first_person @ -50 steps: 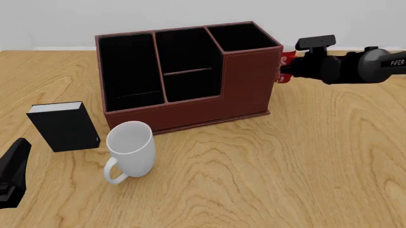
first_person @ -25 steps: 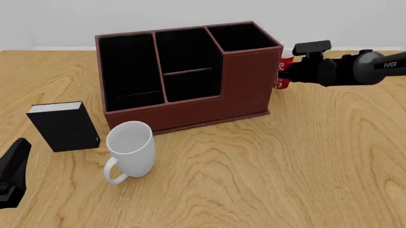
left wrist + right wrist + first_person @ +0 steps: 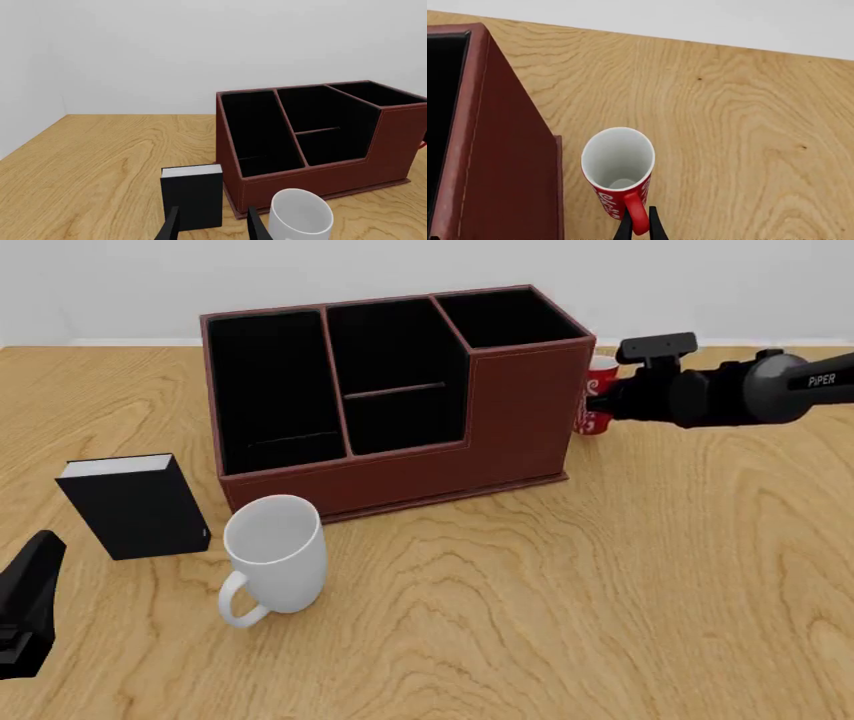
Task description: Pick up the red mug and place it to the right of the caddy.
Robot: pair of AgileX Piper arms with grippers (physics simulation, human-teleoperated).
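Front view: caddy and right hand half-hide red mug.

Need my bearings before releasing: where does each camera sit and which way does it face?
Front: fixed above and behind the arms, facing forward and down at the caddy; shows right gripper.
Left wrist: low behind left gripper, facing the caddy and white mug.
Right wrist: looks down on the red mug, handle pinched.
All three share the caddy.

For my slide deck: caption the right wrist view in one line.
Right gripper shut on the handle of the upright red mug, beside the caddy on the wooden table.
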